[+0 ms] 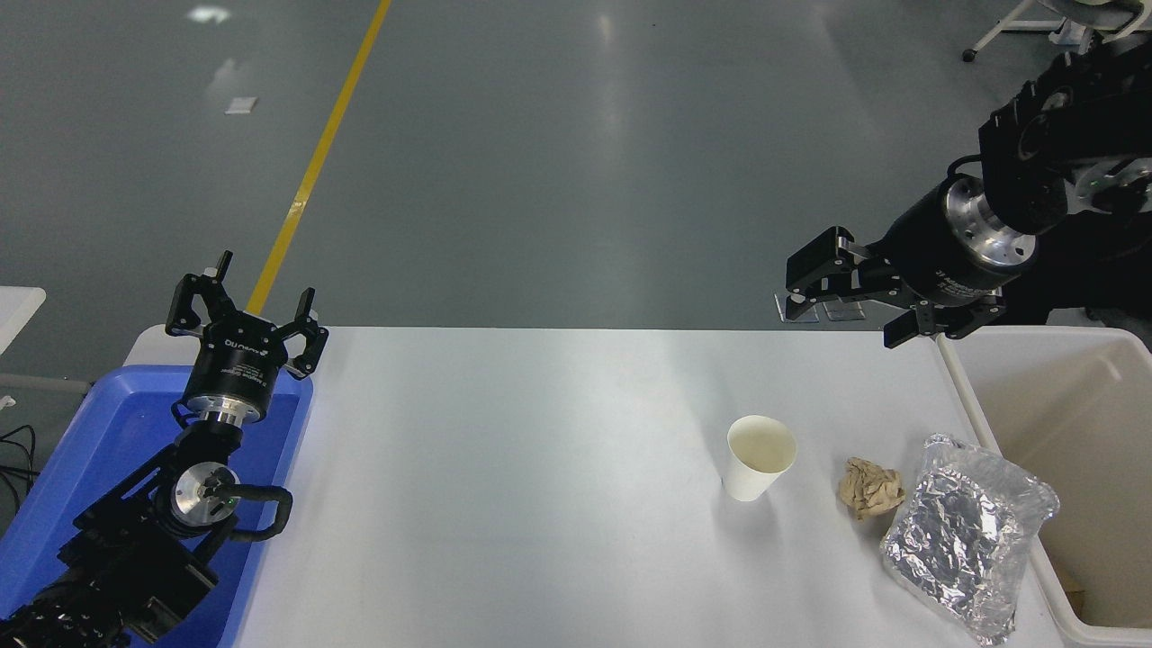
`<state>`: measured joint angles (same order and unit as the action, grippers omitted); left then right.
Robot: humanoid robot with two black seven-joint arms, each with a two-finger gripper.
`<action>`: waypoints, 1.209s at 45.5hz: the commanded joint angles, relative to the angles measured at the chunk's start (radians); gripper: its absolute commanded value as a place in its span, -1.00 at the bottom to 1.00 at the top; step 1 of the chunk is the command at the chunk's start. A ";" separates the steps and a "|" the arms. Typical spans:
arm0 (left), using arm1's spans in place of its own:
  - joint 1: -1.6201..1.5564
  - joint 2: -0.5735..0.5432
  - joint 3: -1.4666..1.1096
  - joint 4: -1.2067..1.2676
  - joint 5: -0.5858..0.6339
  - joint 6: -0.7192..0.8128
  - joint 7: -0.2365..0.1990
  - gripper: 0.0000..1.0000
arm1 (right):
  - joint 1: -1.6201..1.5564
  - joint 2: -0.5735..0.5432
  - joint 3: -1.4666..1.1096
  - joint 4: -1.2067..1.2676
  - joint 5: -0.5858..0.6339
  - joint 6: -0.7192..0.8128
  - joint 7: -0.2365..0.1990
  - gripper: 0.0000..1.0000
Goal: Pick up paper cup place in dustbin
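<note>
Grey workshop floor with a yellow line running across it fills the upper half of the head view, and below it a white desk spreads across the picture. On the desk's right part the paper cup stands upright with its open mouth up, apart from everything around it. Just to its right lies a crumpled tan paper ball, and beside that, near the desk's right edge, a crinkled silver foil bag whose right side reaches the rim of the dustbin. This cream-white dustbin sits at the right end of the desk and runs out of the frame at the right and bottom. The right arm comes in from the upper right edge, and the right end effector hangs in the air above the desk's far right corner, beside the dustbin's far left corner and well apart from the paper cup, which sits nearer the camera and to its left. Its fingers are spread apart and hold nothing. At the lower left the left arm is parked over a blue plastic bin that stands at the desk's left end; the left end effector points away from the camera above the bin's far edge, with its fingers also spread apart and empty.
</note>
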<state>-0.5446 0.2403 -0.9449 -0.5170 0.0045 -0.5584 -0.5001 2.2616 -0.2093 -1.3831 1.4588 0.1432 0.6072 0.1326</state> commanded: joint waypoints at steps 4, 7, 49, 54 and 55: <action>0.000 -0.001 -0.002 0.000 0.000 0.000 -0.002 0.96 | -0.166 0.042 -0.007 -0.060 -0.008 -0.118 -0.004 1.00; 0.000 -0.001 0.000 0.000 0.000 0.000 -0.002 0.96 | -0.218 0.060 -0.008 -0.084 -0.008 -0.142 -0.002 1.00; 0.000 -0.001 -0.002 0.000 0.000 0.000 0.000 0.96 | -0.761 0.171 0.042 -0.465 0.009 -0.293 -0.002 0.98; 0.000 0.001 -0.002 0.000 0.000 0.000 0.000 0.96 | -0.791 0.171 0.052 -0.486 0.012 -0.307 -0.002 0.98; 0.000 0.001 -0.002 0.000 0.000 0.000 0.000 0.96 | -0.795 0.171 0.055 -0.489 0.012 -0.308 -0.002 0.98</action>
<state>-0.5445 0.2402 -0.9463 -0.5169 0.0047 -0.5582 -0.5006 1.5510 -0.0429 -1.3434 1.0372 0.1516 0.3298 0.1303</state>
